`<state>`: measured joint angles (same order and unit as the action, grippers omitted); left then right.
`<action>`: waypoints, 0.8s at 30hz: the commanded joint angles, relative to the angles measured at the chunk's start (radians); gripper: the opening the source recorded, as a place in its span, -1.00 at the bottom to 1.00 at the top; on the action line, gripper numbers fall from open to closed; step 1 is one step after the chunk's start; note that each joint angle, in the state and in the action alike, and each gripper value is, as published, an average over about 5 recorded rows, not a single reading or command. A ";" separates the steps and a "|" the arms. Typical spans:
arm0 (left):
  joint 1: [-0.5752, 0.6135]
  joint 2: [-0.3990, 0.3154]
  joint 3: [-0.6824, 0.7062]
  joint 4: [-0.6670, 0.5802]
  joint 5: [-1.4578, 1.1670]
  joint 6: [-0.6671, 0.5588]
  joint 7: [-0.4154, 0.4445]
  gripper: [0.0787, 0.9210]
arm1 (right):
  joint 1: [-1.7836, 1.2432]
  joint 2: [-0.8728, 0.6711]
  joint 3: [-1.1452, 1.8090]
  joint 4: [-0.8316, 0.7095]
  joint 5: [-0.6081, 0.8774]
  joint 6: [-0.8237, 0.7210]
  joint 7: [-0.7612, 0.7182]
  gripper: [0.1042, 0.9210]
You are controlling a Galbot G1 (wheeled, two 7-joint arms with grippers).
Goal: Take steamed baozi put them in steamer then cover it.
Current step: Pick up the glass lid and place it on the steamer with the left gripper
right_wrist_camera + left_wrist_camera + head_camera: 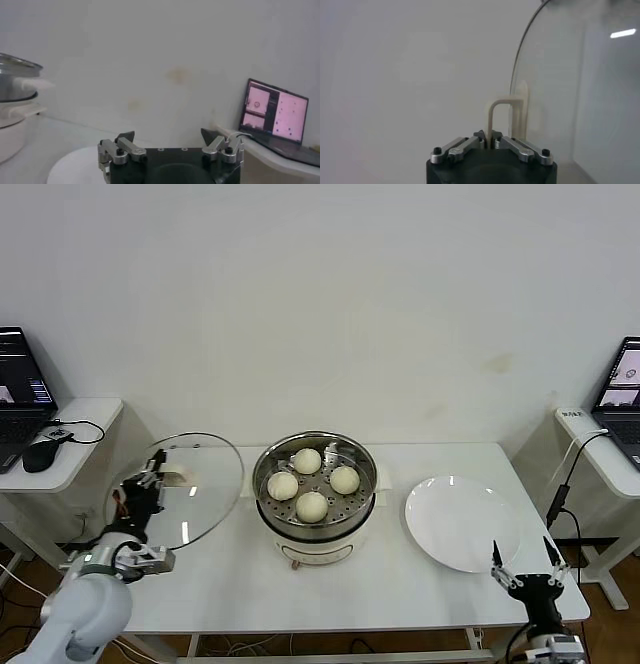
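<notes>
Several white baozi (312, 506) lie on the perforated tray inside the steel steamer (266, 496) at the table's middle. My left gripper (152, 478) is shut on the cream handle (503, 116) of the glass cover (205, 489) and holds it tilted on edge above the table, left of the steamer. In the left wrist view the cover's glass (580, 90) stands upright beside the handle. My right gripper (526, 569) is open and empty at the table's front right corner, near the white plate; it also shows in the right wrist view (168, 137).
A flat white plate (460, 522) lies right of the steamer. The steamer's edge shows in the right wrist view (15, 75). Side desks with laptops (18, 389) (622, 389) and a mouse (42, 452) stand on both sides. A white wall is behind the table.
</notes>
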<state>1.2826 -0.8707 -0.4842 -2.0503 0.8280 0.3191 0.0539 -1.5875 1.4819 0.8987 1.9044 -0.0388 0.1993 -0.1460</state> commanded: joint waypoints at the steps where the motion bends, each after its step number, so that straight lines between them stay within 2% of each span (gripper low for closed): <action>1: -0.190 0.021 0.320 -0.040 -0.055 0.139 0.008 -0.86 | 0.015 0.038 -0.082 -0.020 -0.078 -0.013 0.021 0.76; 6: -0.377 -0.039 0.463 0.052 -0.010 0.186 0.035 -0.86 | 0.024 0.064 -0.097 -0.043 -0.145 -0.021 0.043 0.76; 10: -0.469 -0.111 0.538 0.096 0.077 0.223 0.090 -0.86 | 0.023 0.076 -0.100 -0.049 -0.182 -0.030 0.069 0.76; 17: -0.527 -0.242 0.604 0.148 0.302 0.281 0.216 -0.86 | 0.031 0.083 -0.104 -0.059 -0.217 -0.031 0.089 0.76; 24: -0.537 -0.354 0.616 0.206 0.492 0.285 0.323 -0.86 | 0.040 0.087 -0.119 -0.075 -0.229 -0.024 0.092 0.76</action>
<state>0.8439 -1.0565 0.0301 -1.9259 1.0398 0.5536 0.2222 -1.5534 1.5562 0.7969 1.8454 -0.2222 0.1738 -0.0709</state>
